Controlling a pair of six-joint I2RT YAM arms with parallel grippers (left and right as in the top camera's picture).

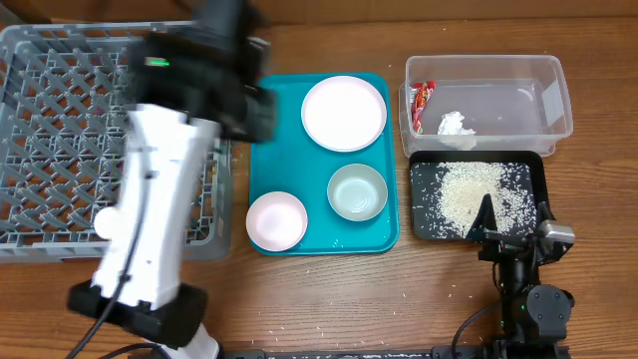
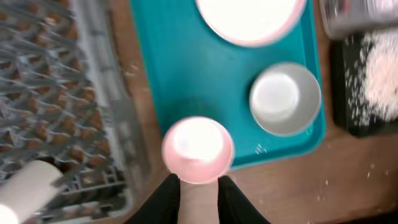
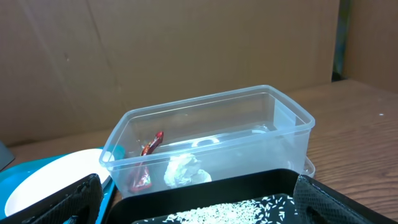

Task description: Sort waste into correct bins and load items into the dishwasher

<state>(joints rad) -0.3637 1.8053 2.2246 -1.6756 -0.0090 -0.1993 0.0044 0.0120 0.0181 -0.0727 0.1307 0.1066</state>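
Observation:
My left gripper [image 1: 249, 105] [image 2: 199, 202] is open and empty, blurred, high over the gap between the grey dish rack [image 1: 60, 120] [image 2: 50, 93] and the teal tray. A pink bowl [image 1: 276, 219] [image 2: 198, 149] sits on the tray just past its fingertips. A pale bowl [image 1: 357, 191] [image 2: 285, 98] and the plate [image 1: 344, 112] [image 2: 249, 18] also sit there. A white cup [image 1: 110, 221] [image 2: 25, 186] lies in the rack. My right gripper [image 1: 513, 224] [image 3: 205, 205] is open over the black tray [image 1: 424, 199] [image 3: 217, 190] of rice [image 1: 478, 189]. The clear tub [image 1: 488, 70] [image 3: 205, 124] holds the wrapper [image 1: 423, 100] [image 3: 146, 162] and tissue [image 1: 456, 125] [image 3: 183, 171]. The chopsticks are out of view.
The teal serving tray [image 1: 279, 150] [image 2: 174, 74] lies between the rack and the bins. A few loose rice grains [image 1: 329, 264] are scattered on the wooden table in front of the tray. My white left arm [image 1: 150, 199] crosses over the rack's right side.

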